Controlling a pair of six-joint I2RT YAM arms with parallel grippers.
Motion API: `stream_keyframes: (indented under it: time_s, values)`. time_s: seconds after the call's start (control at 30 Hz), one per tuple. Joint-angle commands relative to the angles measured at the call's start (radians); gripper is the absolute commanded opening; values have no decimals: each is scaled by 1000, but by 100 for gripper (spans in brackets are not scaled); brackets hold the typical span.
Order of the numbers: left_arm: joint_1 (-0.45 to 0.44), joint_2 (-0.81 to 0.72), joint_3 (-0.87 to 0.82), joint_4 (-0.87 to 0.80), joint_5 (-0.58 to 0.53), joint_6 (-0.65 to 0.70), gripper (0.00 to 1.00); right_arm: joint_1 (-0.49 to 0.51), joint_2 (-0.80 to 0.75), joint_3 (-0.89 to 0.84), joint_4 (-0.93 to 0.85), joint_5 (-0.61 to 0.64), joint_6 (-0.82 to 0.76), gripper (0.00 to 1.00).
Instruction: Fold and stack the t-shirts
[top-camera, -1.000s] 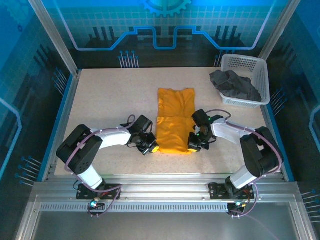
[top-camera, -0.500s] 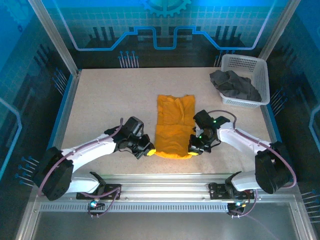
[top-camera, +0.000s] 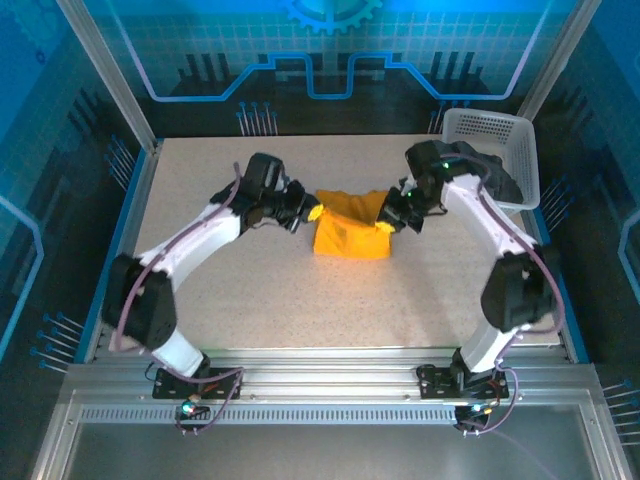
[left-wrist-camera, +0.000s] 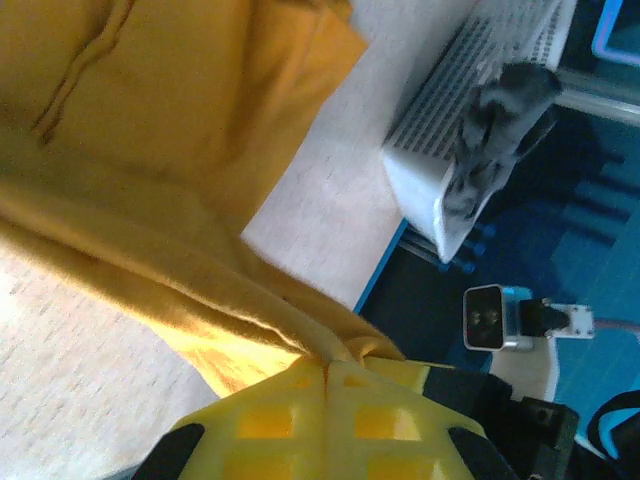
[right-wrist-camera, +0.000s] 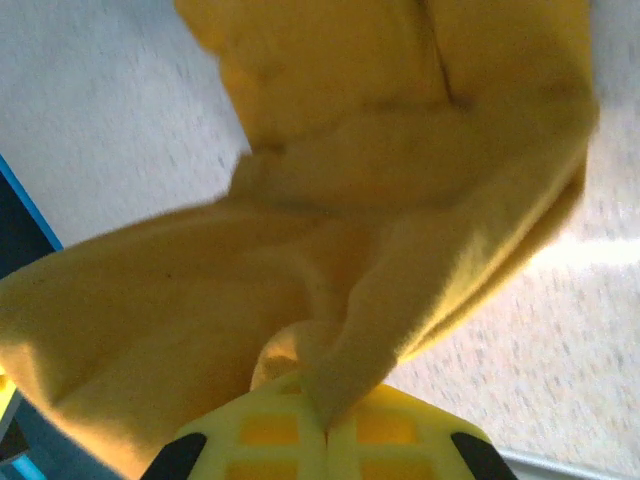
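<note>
**Near hem carried across: the orange shirt is now doubled over**

Within the last second you have swept both arms from the near side of the table (top-camera: 250, 300) to the far side, taking the near hem of the orange-yellow t-shirt (top-camera: 350, 238) with you. It lay long, running near to far; now it reads as a short, squat block at mid-table, a little toward the far side, with its two carried corners raised at left and right.

The left gripper (top-camera: 306, 213) has its fingers clamped together on the left corner. The right gripper (top-camera: 392, 222) is clamped the same way on the right corner. In each wrist view the cloth is pinched into the seam between the yellow pads.

The fold looks made but not yet laid. You probably still have to lower the hem flat and let go, and the bunched cloth at both grips may need smoothing. The charcoal grey t-shirt (top-camera: 500, 182) lies crumpled in the white basket (top-camera: 500, 122) at the far right, still to be folded.
</note>
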Motion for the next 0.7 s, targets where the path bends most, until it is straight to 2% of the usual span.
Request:
stream_keyframes:
  time_s: [0.0,0.13,0.2,0.23,0.3,0.37,0.47,0.5,0.6,0.67]
  values:
    - [43,184,162,16,-8,-11,0,-44,183,156,-11,24,34,0]
    - [83,407,347,3,-32,-12,1,-77,476,490,-62,59,-11,22]
    - [100,498,434,6,-5,-13,18,-89,602,682,-131,75,-40,34]
    - [107,523,472,-12,-9,2,19,-91,644,775,-147,90,-56,38]
    - [111,515,501,-60,-45,42,23,-90,664,883,-148,120,-98,47]
    - [107,468,487,-84,-66,75,34,-95,643,922,-148,135,-124,58]
    - [81,339,385,-99,-122,132,49,-99,544,839,-163,159,-150,59]
    - [69,297,345,-105,-135,145,50,-96,493,770,-148,167,-157,59]
    - [6,165,142,-48,-123,89,49,-78,244,398,21,181,-144,57]
    - [-60,91,-42,80,-114,-34,49,-68,47,100,192,163,-96,56]
